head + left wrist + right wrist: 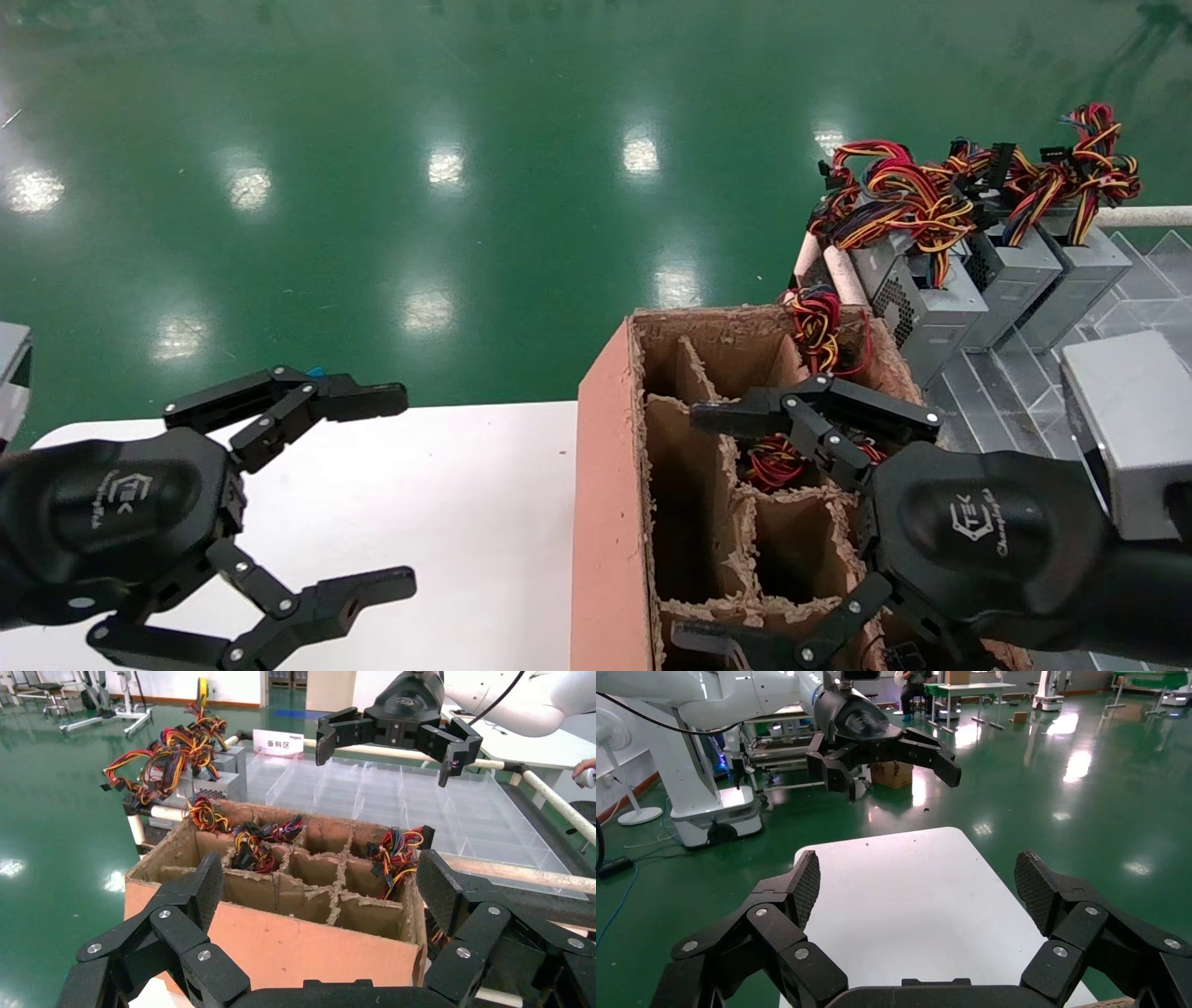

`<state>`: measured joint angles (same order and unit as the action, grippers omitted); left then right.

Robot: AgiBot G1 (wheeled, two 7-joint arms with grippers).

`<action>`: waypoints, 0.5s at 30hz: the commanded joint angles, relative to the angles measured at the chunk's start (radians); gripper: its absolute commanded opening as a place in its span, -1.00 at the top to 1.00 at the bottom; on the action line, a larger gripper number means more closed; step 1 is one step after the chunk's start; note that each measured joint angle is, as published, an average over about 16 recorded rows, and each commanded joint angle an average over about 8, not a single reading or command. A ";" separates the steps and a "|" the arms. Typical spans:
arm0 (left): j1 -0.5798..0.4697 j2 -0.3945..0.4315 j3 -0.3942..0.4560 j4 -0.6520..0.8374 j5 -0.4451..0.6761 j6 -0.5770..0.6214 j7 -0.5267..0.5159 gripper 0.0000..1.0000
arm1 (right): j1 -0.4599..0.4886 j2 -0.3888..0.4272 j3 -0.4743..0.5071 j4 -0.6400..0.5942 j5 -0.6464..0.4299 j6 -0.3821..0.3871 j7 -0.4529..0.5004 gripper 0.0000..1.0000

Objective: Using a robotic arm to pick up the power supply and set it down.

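A: So, how far along is the job?

B: At its start, as far as I can judge. Nothing is picked up yet. In the head view, the right gripper point(694, 527) fills the lower right of the frame, hovering over a cardboard box point(610, 485) split into cells. Its fingers are spread wide apart and hold nothing.

A: And where is the power supply?

B: In the upper right of the head view, a row of grey metal boxes stands on a clear tray point(1015, 391). The leftmost shows a dotted vent grille, and a red, yellow and black wire bundle sits on top; that is the power supply point(917, 303). It is well apart from the right gripper, beyond the far end of the box.

A: What about the other arm?

B: The left gripper point(396, 494) sits in the lower left of the head view, over a white table point(466, 494). Its fingers are also wide apart and empty.

A: Is anything inside the box?

B: Yes. The left wrist view shows several cells holding coloured wire bundles point(256, 846), near the middle of that frame, while other cells look empty. Whether units sit under those wires I cannot tell.

A: So what is left?

B: All of it, I would say: reaching the power supply, closing on it, lifting it, and setting it down.
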<state>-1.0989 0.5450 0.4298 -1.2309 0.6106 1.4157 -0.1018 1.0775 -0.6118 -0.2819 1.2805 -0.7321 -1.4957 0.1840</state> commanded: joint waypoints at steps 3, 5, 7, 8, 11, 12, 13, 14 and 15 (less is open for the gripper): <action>0.000 0.000 0.000 0.000 0.000 0.000 0.000 -1.00 | 0.000 0.000 0.000 0.000 0.000 0.000 0.000 -1.00; 0.000 0.000 0.000 0.000 0.000 0.000 0.000 -1.00 | 0.000 0.000 0.000 0.000 0.000 0.000 0.000 -1.00; 0.000 0.000 0.000 0.000 0.000 0.000 0.000 -1.00 | 0.000 0.000 -0.001 -0.001 0.000 0.000 0.000 -1.00; 0.000 0.000 0.000 0.000 0.000 0.000 0.000 -1.00 | 0.001 0.000 -0.001 -0.001 0.000 0.000 -0.001 -1.00; 0.000 0.000 0.000 0.000 0.000 0.000 0.000 -1.00 | 0.001 0.000 -0.001 -0.001 0.000 0.000 -0.001 -1.00; 0.000 0.000 0.000 0.000 0.000 0.000 0.000 -1.00 | 0.001 0.000 -0.001 -0.001 0.000 0.000 -0.001 -1.00; 0.000 0.000 0.000 0.000 0.000 0.000 0.000 -1.00 | 0.001 0.000 -0.001 -0.001 0.000 0.000 -0.001 -1.00; 0.000 0.000 0.000 0.000 0.000 0.000 0.000 -1.00 | 0.001 0.000 -0.001 -0.001 0.000 0.000 -0.001 -1.00; 0.000 0.000 0.000 0.000 0.000 0.000 0.000 -1.00 | 0.001 0.000 -0.001 -0.001 0.000 0.000 -0.001 -1.00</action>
<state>-1.0989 0.5450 0.4298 -1.2309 0.6106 1.4157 -0.1018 1.0785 -0.6118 -0.2826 1.2795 -0.7324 -1.4957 0.1834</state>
